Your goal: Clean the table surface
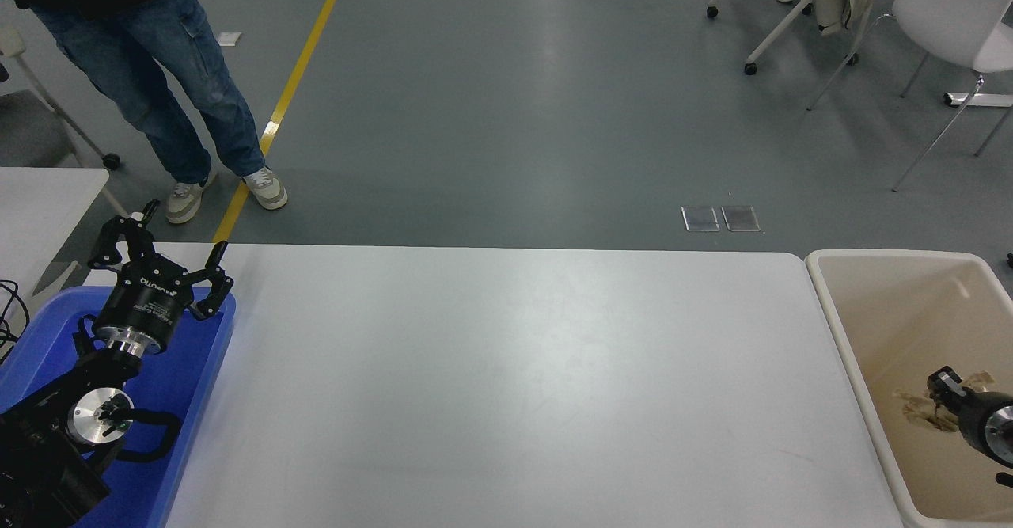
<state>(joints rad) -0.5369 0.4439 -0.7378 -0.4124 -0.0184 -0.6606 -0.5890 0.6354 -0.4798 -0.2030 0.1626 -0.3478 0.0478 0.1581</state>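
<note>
The table surface [506, 370] is a wide matte white top with nothing lying on it. My right gripper [938, 392] comes in from the right edge, low inside the beige bin [823, 290] beside the table's right end. It is shut on a crumpled wad of brown paper [916, 412], which bunches around its tip and hides the fingers. My left gripper [168, 237] is parked open over the blue bin [202, 377] at the lower left.
A person in jeans [158, 77] stands on the floor beyond the far left corner. A smaller white table [39, 195] is at the left edge. White chairs [942, 13] stand at the far right, well away.
</note>
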